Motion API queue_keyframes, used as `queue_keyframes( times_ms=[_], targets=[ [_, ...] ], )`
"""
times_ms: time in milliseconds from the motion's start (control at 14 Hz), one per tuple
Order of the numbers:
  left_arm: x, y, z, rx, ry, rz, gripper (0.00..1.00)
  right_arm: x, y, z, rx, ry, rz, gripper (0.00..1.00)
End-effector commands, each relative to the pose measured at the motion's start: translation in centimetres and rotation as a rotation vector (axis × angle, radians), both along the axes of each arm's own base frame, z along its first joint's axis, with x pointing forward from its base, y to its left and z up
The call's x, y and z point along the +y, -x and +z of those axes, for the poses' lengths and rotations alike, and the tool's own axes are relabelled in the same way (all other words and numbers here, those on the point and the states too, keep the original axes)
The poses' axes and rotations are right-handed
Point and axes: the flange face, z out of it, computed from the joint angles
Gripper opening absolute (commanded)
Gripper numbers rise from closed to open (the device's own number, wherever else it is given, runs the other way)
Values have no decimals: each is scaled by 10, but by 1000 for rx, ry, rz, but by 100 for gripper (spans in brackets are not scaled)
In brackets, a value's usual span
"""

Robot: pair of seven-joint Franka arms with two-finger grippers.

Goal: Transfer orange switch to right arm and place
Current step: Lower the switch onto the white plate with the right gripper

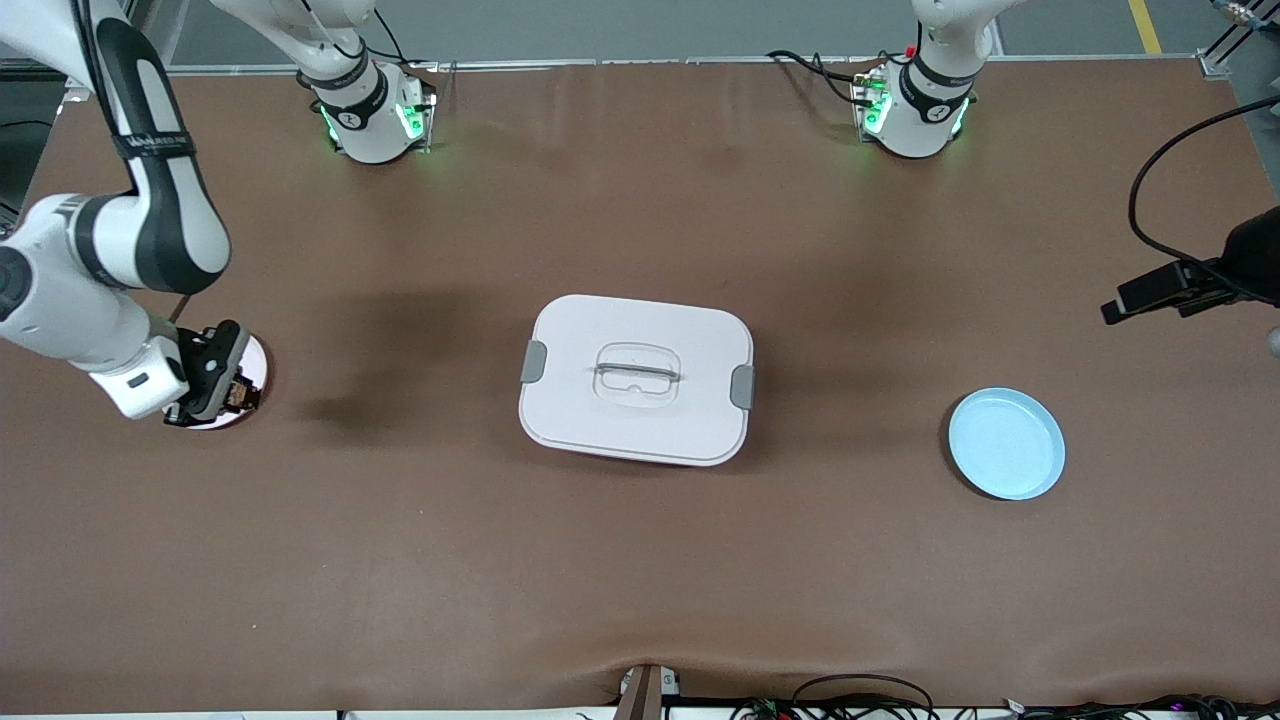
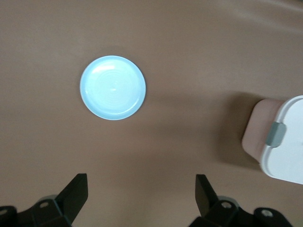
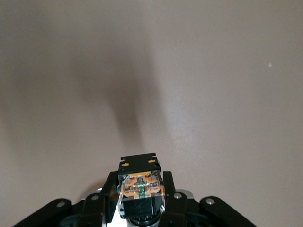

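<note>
The handover looks finished and the placing step is what's in hand now — the orange switch (image 3: 141, 184) sits clamped between the fingers of the right end effector (image 1: 222, 385), which hangs over a small white plate (image 1: 252, 362) at the right arm's end of the counter (image 1: 640, 580). From the right wrist view the switch shows its black body and an orange face with a bit of green on it, gripped on both sides by the black fingers (image 3: 110, 189). Whether it already touches the plate I can't say; in the front view the end effector covers most of the plate, and only a pale rim shows around it.

My guess for the next move: lower as far as needed, spread the fingers just enough to let the switch settle on the plate, then lift straight up so the small part isn't dragged or tipped.

The left end effector (image 2: 142, 196) is empty with its fingers spread wide apart — it waits above the left arm's end of the counter, looking down on the light blue plate (image 1: 1006, 443), which has nothing on it. Between the two plates, mid-counter, a white lidded box (image 1: 637, 379) with grey clips sits shut, and neither arm is near it.
</note>
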Motion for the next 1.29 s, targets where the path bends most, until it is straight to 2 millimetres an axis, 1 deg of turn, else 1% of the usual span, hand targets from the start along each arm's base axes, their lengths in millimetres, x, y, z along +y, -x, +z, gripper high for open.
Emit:
queue_keyframes(
  times_ms=[0,143,215,287,358,430,501,573,645,788,860,931,1003,1074,1146,1218],
  targets=[
    [1,9,5,-2,-55,-43,100,-17,32,-15,-27,52,37,0],
    [6,9,6,-4,-98,-44,100,-28,36,-19,-29,81,48,0],
    [17,9,7,-12,-106,-25,100,-39,39,-22,-35,96,45,0],
    [20,10,7,-12,-106,-20,100,-47,45,-27,-40,106,45,0],
    [18,9,9,-23,-108,-22,100,-52,49,-32,-50,109,45,0],
    [12,7,9,-31,-109,-32,100,-55,49,-34,-60,110,46,0],
    [-1,6,9,-34,-109,-53,100,-59,51,-39,-62,116,51,0],
    [1,7,11,-37,-116,-46,100,-66,53,-43,-67,123,50,0],
    [-5,8,14,-41,-125,-53,100,-73,57,-51,-62,133,56,0],
    [-11,8,16,-46,-134,-53,100,-90,64,-67,-62,143,56,0],
    [-5,8,17,-49,-134,-41,100,-95,68,-76,-66,143,58,0],
    [-8,7,18,-57,-135,-45,100,-100,70,-86,-56,142,59,0],
    [-17,6,18,-67,-135,-59,100,-104,72,-92,-47,146,66,0],
    [-27,6,18,-70,-136,-74,100,-104,72,-92,-47,152,75,0],
    [-25,8,21,-74,-138,-68,100,-104,71,-92,-49,158,86,0],
    [-30,12,25,-81,-138,-77,100,-102,70,-98,-40,165,108,0]
  ],
)
